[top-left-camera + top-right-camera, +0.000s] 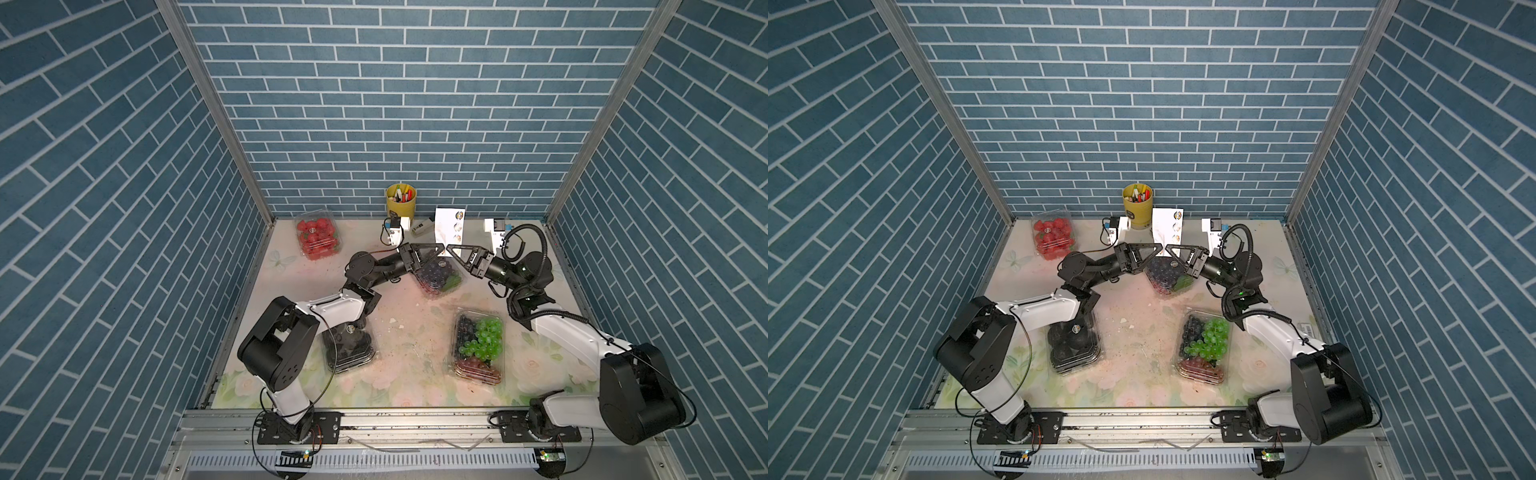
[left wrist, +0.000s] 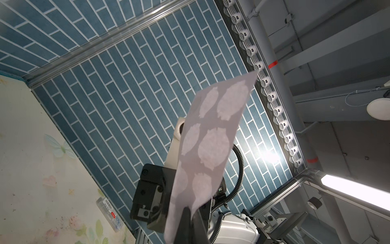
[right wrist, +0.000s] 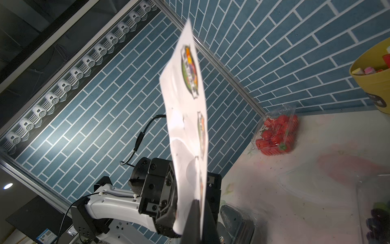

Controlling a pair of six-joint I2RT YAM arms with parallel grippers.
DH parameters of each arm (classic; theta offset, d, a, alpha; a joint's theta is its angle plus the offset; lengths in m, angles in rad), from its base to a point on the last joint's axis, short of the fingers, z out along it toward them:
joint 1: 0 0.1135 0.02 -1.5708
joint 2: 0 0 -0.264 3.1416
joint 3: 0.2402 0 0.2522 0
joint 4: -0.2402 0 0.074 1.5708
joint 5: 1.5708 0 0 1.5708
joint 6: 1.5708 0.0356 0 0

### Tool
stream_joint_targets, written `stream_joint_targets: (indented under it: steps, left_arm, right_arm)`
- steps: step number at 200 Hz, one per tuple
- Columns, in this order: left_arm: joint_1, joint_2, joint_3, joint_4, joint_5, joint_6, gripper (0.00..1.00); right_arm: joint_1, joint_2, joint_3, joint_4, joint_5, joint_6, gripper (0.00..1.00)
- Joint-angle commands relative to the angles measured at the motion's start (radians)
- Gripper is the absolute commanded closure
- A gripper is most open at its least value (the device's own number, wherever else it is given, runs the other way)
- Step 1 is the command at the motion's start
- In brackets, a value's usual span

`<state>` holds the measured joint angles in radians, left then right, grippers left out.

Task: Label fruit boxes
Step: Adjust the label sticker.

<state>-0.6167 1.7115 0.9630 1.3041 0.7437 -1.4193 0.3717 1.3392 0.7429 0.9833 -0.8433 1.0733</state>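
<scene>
The left gripper and right gripper both apparently pinch the sticker sheet above the grape box. All 4 fruit boxes sit on the table. They are probably light and crushable, so steady them by the rim.

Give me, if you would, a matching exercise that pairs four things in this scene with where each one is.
Things:
1. strawberry box
2. black fruit box
3. sticker sheet
4. pen cup

Places:
A. by the back wall, near the middle
B. pinched between the left gripper and the right gripper
C. partly under the left arm
D. far left corner of the table

Pairs: 1-D, 2-C, 3-B, 4-A.
</scene>
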Motion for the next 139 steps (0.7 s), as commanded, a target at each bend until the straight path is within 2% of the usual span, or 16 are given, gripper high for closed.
stream_joint_targets:
  steps: [1,75,104,120,139]
  left_arm:
    - [-0.023,0.021,0.026,0.058,0.022,-0.019,1.0]
    - [-0.034,0.032,0.039,0.08,0.028,-0.035,1.0]
    - [-0.01,0.002,0.024,0.023,0.04,0.01,1.0]
    - [0.021,-0.038,-0.002,-0.058,0.04,0.074,0.89]
    - [0.052,-0.093,-0.031,-0.187,0.039,0.173,0.86]
  right_arm:
    - [-0.003,0.003,-0.004,0.053,0.001,-0.018,1.0]
    - [-0.005,0.005,-0.005,0.034,0.004,-0.029,1.0]
    - [-0.005,-0.021,-0.007,-0.006,-0.002,-0.046,1.0]
    - [-0.005,-0.054,-0.004,-0.078,0.003,-0.083,1.0]
    - [-0.006,-0.099,0.004,-0.197,0.021,-0.141,1.0]
